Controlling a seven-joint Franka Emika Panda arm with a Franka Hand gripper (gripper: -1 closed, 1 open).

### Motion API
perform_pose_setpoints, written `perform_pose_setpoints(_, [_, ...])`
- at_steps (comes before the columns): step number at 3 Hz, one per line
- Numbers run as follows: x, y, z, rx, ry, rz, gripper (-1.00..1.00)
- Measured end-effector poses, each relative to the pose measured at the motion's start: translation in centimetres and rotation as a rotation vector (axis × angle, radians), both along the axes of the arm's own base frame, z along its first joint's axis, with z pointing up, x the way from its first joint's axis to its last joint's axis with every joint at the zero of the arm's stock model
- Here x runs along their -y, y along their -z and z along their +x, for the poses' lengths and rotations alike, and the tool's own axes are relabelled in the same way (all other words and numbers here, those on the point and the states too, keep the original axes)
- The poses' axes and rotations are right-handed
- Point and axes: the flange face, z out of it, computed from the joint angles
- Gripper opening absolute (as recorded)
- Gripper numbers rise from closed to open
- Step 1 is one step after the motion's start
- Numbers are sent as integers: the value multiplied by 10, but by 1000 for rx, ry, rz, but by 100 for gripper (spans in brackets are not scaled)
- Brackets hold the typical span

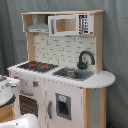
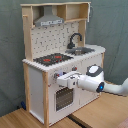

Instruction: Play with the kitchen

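The kitchen (image 1: 70, 92) (image 2: 35, 85) is a white and light-wood toy with a black-red stovetop (image 1: 37, 65) (image 2: 52, 59), a black faucet (image 1: 85, 59) (image 2: 75, 40) over the sink (image 1: 72, 74) (image 2: 82, 50), a grey hood (image 1: 39, 26) (image 2: 48, 20) and a pegboard back. In the second exterior view my gripper (image 2: 61, 80) is pressed up to the front panel, just above the oven door (image 2: 62, 97) and beside the left knob. In the first exterior view only a white part of the arm (image 1: 6, 89) shows at the left edge.
The kitchen stands on wooden boards (image 2: 100, 112). A grey curtain (image 2: 115, 30) hangs behind it. A toy microwave (image 1: 62, 24) sits in the top shelf. My white arm (image 2: 112, 89) reaches in from the second exterior view's right.
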Motion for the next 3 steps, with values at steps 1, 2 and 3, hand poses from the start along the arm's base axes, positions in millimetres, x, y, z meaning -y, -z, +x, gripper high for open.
perform_pose_setpoints(1, [1,5,5,30,65,-62,100])
perform_pose_setpoints(2, [-5,12,21,46,117,-79,100])
perform_pose_setpoints(3, [-16,23,32,42,127,-89,100])
